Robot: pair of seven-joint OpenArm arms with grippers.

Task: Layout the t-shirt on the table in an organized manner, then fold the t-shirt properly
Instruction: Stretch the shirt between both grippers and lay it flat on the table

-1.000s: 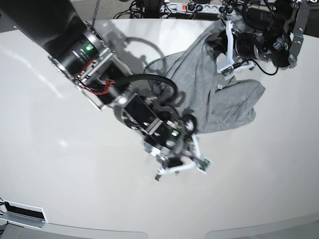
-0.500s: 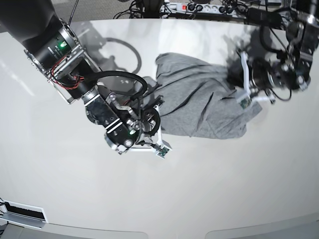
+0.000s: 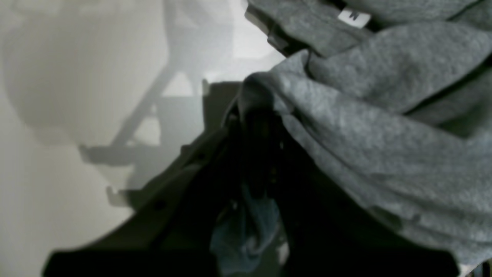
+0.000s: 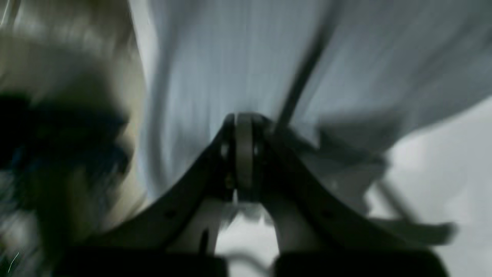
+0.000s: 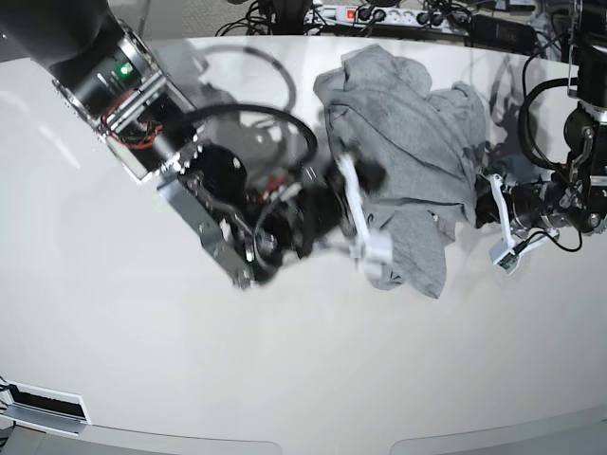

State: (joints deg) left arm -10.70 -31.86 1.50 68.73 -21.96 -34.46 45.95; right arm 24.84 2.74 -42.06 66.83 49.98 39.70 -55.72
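The heather-grey t-shirt (image 5: 408,133) is bunched in a crumpled heap on the far right part of the white table (image 5: 142,360), with one flap hanging toward the front. My right gripper (image 5: 360,218) is at the shirt's left edge; in its blurred wrist view the jaws (image 4: 242,154) are pressed together with grey cloth (image 4: 230,57) at their tips. My left gripper (image 5: 486,207) is at the shirt's right edge, shut on a fold of the cloth (image 3: 384,134) that drapes over one finger (image 3: 255,115). A white size label (image 3: 353,17) shows. The letter M is visible on it.
A power strip and tangled cables (image 5: 370,14) lie along the far table edge. My right arm's black cable loop (image 5: 275,118) hangs over the table left of the shirt. A white fitting (image 5: 43,406) sits at the front left corner.
The shirt was already crumpled and now reaches farther toward the front edge. My right gripper moved right and up along its left edge; my left gripper moved down-right.
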